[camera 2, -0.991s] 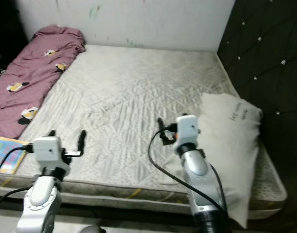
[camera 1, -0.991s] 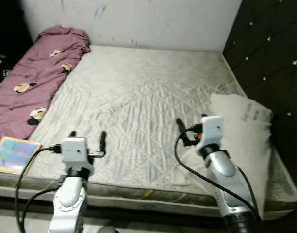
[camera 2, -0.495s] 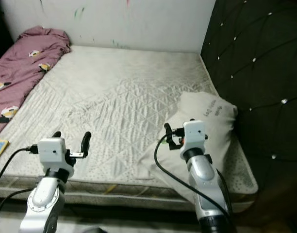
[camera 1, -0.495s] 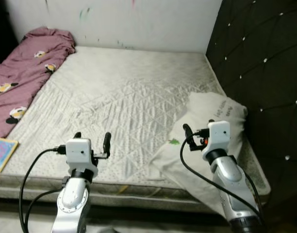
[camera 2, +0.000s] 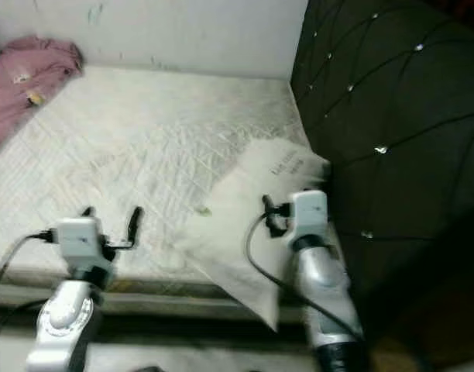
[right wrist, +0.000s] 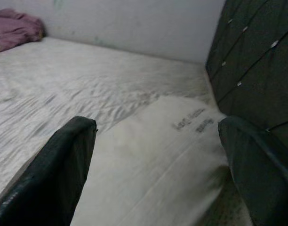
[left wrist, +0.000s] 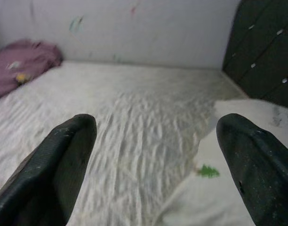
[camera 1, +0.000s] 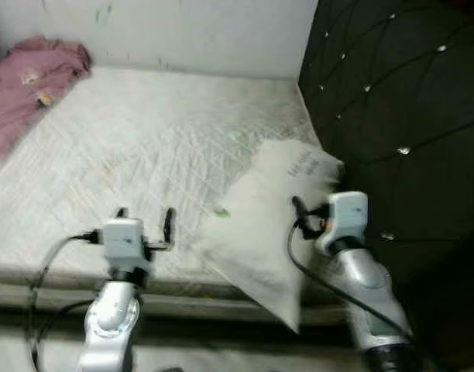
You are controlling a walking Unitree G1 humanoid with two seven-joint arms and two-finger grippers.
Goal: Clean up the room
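Observation:
A white pillow (camera 1: 268,201) with dark print lies on the right side of the pale quilted mattress (camera 1: 128,147), and its near corner hangs over the front edge. My right gripper (camera 1: 314,206) is held open well above and short of the pillow, with nothing between its fingers; the pillow (right wrist: 167,155) lies beyond them in the right wrist view. My left gripper (camera 1: 144,213) is open and empty over the mattress's front edge, left of the pillow (left wrist: 238,188). A crumpled pink blanket (camera 1: 36,77) lies at the far left of the bed.
A dark tufted headboard (camera 1: 392,116) rises along the bed's right side, close to my right arm. A white wall (camera 1: 183,31) with small marks stands behind the bed. The pictures are slightly blurred.
The camera has swung to the right, so the bed slides left in view; the colourful book and most of the pink blanket have gone out of view. Both grippers stay open.

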